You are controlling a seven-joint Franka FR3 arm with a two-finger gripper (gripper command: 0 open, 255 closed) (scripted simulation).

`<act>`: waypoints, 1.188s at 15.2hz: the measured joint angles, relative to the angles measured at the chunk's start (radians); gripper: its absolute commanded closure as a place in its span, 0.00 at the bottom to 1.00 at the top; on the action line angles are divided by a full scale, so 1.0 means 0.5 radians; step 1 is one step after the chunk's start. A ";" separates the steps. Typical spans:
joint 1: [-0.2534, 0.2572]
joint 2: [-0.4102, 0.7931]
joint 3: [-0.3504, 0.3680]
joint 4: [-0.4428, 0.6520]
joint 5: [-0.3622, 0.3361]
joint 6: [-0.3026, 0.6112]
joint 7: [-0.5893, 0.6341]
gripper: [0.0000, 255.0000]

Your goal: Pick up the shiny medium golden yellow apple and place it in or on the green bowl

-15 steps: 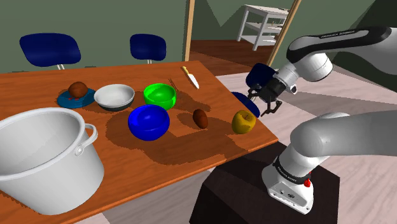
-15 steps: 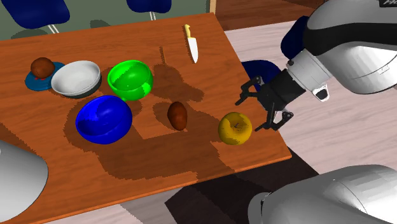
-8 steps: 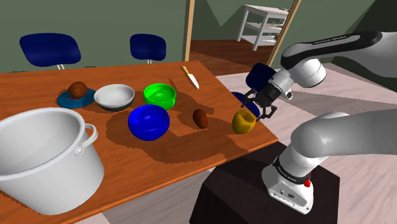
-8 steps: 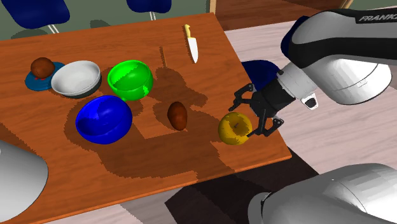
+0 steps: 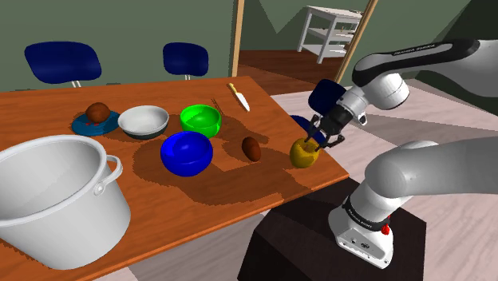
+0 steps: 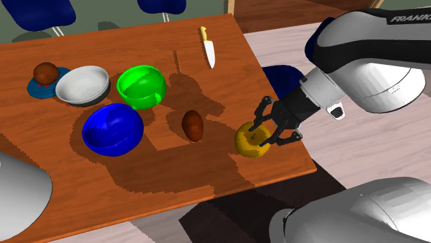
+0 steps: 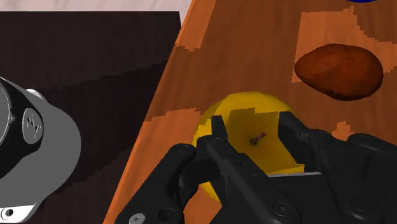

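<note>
Pincer (image 5: 317,144) (image 6: 266,135) (image 7: 254,131) is down on the shiny golden-yellow apple (image 5: 302,156) (image 6: 246,144) (image 7: 245,104). The two black fingers are drawn in to a narrow gap, one on each side of the stem dimple. In the wrist view both fingers (image 7: 219,130) lie against the upper part of the fruit, with its stem showing between them. The gap is narrower than the apple's full width, so my grip sits high rather than around its middle.

The apple rests on the reddish-brown wooden tabletop (image 5: 239,190) (image 6: 173,169), near the corner closest to my stand and just in from the edge.

A dark brown oval lump (image 5: 251,148) (image 6: 193,125) (image 7: 339,70) lies on the tabletop near the apple, apart from it, on the side away from the edge.

The glossy bright green bowl (image 5: 199,124) (image 6: 141,87) stands upright and well apart from the apple, past the brown lump towards the middle of the tabletop. A glossy deep blue bowl (image 5: 186,153) (image 6: 112,130) sits just beside the green one.
</note>
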 measured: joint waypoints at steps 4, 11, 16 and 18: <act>-0.004 -0.016 0.007 -0.026 0.000 0.069 0.002 1.00; -0.017 -0.052 0.022 0.009 -0.014 0.022 0.044 1.00; -0.040 -0.152 0.061 0.086 -0.034 -0.127 0.147 1.00; -0.056 -0.194 0.069 0.123 -0.050 -0.199 0.184 1.00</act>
